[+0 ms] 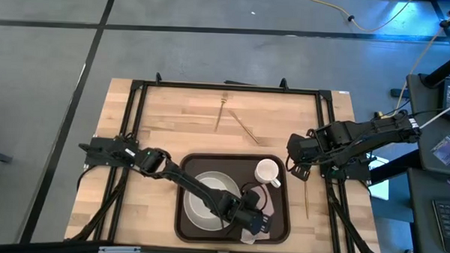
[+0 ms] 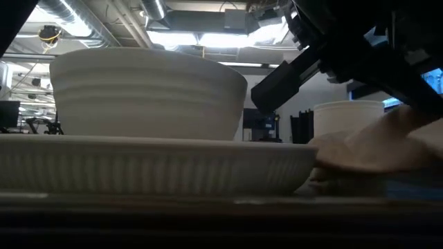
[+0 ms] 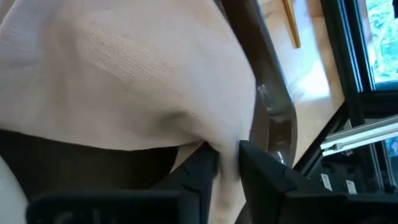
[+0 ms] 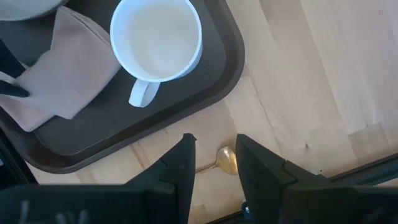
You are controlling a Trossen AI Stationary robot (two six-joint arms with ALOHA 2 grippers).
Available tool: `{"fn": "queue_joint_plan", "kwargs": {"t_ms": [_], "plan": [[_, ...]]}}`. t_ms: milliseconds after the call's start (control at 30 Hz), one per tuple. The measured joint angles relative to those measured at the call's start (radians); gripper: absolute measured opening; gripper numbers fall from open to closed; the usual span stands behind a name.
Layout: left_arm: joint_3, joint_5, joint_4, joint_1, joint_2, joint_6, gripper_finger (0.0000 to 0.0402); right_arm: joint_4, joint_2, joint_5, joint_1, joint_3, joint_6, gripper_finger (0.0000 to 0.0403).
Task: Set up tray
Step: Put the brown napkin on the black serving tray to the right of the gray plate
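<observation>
Left gripper [image 1: 255, 221] sits low over the tray's near right corner, right on the beige napkin [image 1: 258, 210]. In the left wrist view its two dark fingers [image 3: 199, 171] stand a little apart with a fold of the napkin [image 3: 124, 74] between them. The cloth looks pinched, but I cannot tell if the grip is firm or letting go.

The tray [image 1: 282, 219] is dark brown and lies at the near middle of the wooden table [image 1: 173, 117]. On the tray, left of the napkin, a white bowl [image 1: 211, 190] sits on a white plate [image 1: 196, 208]. A white mug [image 1: 267, 171] stands at the tray's far right corner, just behind the napkin.

Right gripper [image 1: 298, 170] hangs just off the tray's right edge, near the mug. Its fingers [image 4: 180, 165] are partly open and hold nothing. Under it, on the table right beside the tray, lies a gold spoon [image 4: 225, 158].

Far behind the tray, two more thin gold pieces [image 1: 233, 119] lie on the table, too small to name.

The step now looks like laying the napkin down on the tray. Next, I think the left gripper needs to open wide and lift straight up so the cloth stays flat. Then the spoon waits for the right gripper.
</observation>
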Motion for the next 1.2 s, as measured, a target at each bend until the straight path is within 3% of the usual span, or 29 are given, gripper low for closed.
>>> {"fn": "queue_joint_plan", "kwargs": {"t_ms": [467,800,1200], "plan": [[0.000,0.017,-0.035,0.021,-0.005,0.027,0.0166,-0.001,0.000,-0.002,0.000,0.000,0.000,0.0117],[0.062,0.061,-0.085,0.052,-0.005,0.090,0.0180,-0.001,0.000,-0.003,0.000,0.000,-0.021,0.0117],[0.198,0.039,-0.528,0.060,-0.066,0.131,0.0180,0.031,0.000,-0.008,0.004,0.000,-0.030,0.0117]]}}
